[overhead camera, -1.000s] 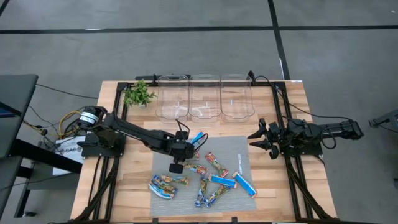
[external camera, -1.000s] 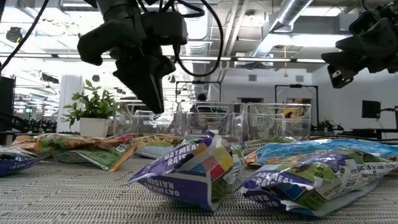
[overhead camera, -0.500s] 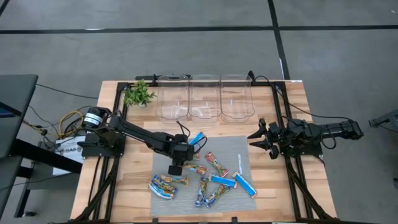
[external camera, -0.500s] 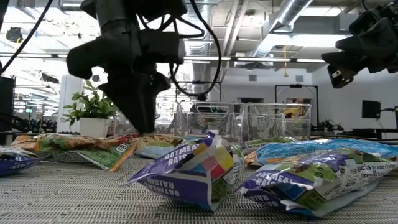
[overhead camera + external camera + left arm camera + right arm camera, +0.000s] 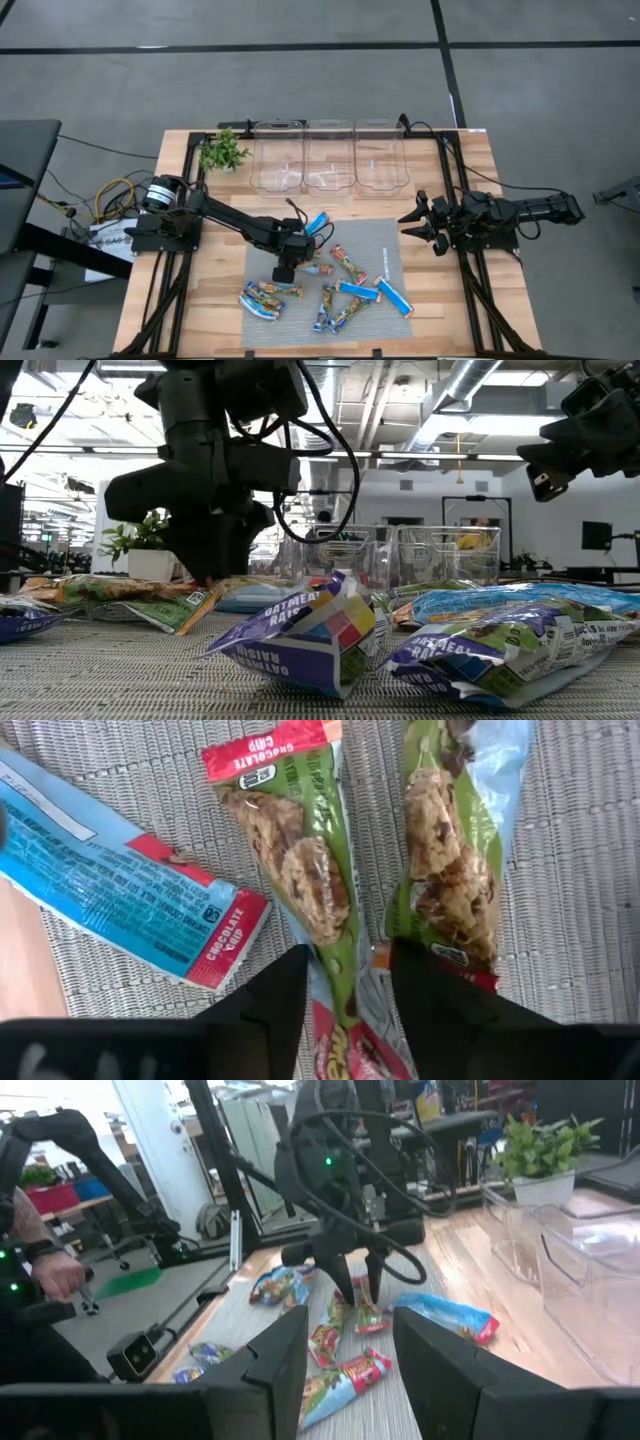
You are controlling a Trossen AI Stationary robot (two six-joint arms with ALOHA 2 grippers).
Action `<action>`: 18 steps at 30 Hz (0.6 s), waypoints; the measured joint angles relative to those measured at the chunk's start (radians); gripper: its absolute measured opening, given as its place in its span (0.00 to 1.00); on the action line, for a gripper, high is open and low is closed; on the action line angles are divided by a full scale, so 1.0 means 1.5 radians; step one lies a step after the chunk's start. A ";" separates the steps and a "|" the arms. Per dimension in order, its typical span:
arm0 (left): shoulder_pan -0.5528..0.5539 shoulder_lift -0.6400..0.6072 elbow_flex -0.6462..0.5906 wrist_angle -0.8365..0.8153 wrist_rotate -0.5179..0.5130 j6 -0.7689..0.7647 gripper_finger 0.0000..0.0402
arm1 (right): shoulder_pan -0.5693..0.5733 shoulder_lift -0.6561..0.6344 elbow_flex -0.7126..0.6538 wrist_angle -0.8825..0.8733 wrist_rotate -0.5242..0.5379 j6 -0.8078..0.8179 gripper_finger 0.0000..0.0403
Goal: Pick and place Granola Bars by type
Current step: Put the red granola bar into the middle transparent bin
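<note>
On the grey mat (image 5: 392, 240), our left gripper (image 5: 348, 982), far nearer than the parked, part-open right gripper (image 5: 418, 226), stands open astride a red-green bar (image 5: 300, 870) whose long axis runs straight ahead between its jaws.

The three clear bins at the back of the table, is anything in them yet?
Empty. From above, the three clear bins show only bare wood through their bottoms, and every granola bar lies on the grey mat.
</note>
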 joint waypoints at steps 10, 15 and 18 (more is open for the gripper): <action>0.000 0.000 0.000 0.013 -0.001 -0.006 0.03 | 0.000 0.000 0.000 -0.003 0.000 0.000 0.35; 0.000 -0.002 0.000 0.048 -0.003 -0.028 0.05 | 0.000 0.000 0.000 -0.003 0.000 0.000 0.36; 0.000 -0.013 0.000 0.079 -0.018 -0.036 0.07 | 0.000 0.000 0.000 -0.003 0.000 0.000 0.35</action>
